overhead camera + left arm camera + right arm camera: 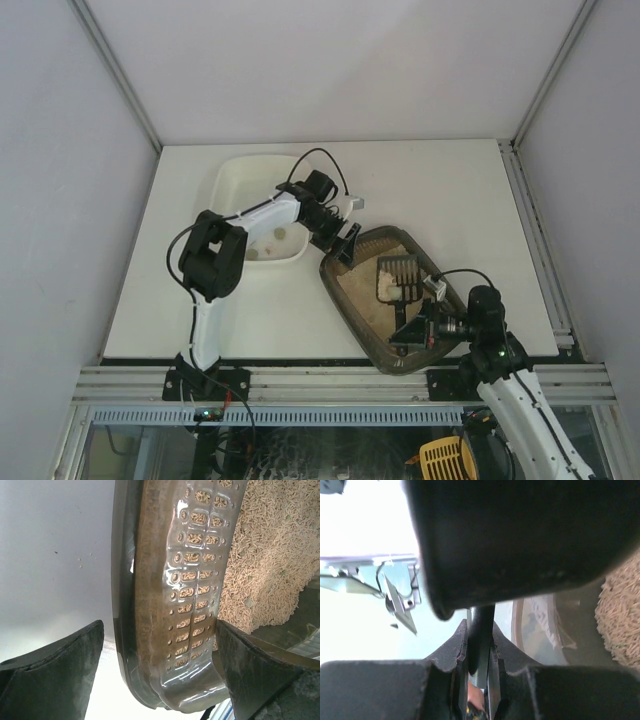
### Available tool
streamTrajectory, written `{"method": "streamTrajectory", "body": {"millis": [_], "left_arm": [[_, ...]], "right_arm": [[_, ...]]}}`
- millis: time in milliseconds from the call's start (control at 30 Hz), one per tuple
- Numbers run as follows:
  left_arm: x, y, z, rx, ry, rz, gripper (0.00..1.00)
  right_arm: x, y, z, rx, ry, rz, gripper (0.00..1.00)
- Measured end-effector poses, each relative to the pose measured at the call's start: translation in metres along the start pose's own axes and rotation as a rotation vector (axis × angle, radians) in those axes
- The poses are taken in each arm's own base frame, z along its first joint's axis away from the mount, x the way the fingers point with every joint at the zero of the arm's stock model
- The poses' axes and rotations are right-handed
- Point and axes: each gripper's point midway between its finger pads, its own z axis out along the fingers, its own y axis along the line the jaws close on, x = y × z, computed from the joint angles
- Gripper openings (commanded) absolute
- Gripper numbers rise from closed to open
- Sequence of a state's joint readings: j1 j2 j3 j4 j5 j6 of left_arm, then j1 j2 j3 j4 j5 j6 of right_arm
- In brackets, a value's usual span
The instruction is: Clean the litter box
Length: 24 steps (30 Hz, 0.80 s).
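Observation:
The dark brown litter box (352, 297) lies skewed on the table, with beige litter (375, 310) in it. My left gripper (345, 246) is open and straddles the box's far left corner. In the left wrist view its jaws (159, 627) stand either side of the perforated rim (150, 580), beside the litter (265, 555). A black slotted scoop (397, 278) rests over the litter. My right gripper (418, 328) is shut on the scoop's thin black handle (481, 635). In the right wrist view the scoop's dark body (520, 535) fills the top.
A plain white tub (240, 180) stands at the back left, close to the litter box's far corner, with a few small clumps (268, 243) in it. The table's near edge and metal rail (330, 380) run just below the litter box.

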<state>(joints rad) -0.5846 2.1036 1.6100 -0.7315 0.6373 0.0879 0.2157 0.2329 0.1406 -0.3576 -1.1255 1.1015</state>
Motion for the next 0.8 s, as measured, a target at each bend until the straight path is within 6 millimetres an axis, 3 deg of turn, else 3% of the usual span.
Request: {"method": "streamTrajectory", "body": {"millis": [100,233,567,667,800], "left_arm": [[0.001,0.000,-0.002,-0.003,0.002,-0.009,0.95],[0.000,0.001,-0.004,-0.009,0.005,-0.020,0.95],[-0.020,0.007,-0.018,-0.049,-0.040,-0.011,0.95],[-0.020,0.008,-0.019,-0.053,-0.041,-0.014,0.96],[-0.020,0.009,-0.020,-0.054,-0.045,-0.015,0.96]], "right_arm": [[0.015,0.000,0.000,0.000,0.059,-0.001,0.00],[0.001,-0.006,-0.003,0.023,-0.020,0.030,0.00],[0.009,-0.006,-0.005,0.035,0.016,0.051,0.00],[0.001,-0.010,-0.004,0.038,-0.025,0.065,0.00],[0.014,-0.005,0.001,0.024,0.048,0.053,0.00]]}}
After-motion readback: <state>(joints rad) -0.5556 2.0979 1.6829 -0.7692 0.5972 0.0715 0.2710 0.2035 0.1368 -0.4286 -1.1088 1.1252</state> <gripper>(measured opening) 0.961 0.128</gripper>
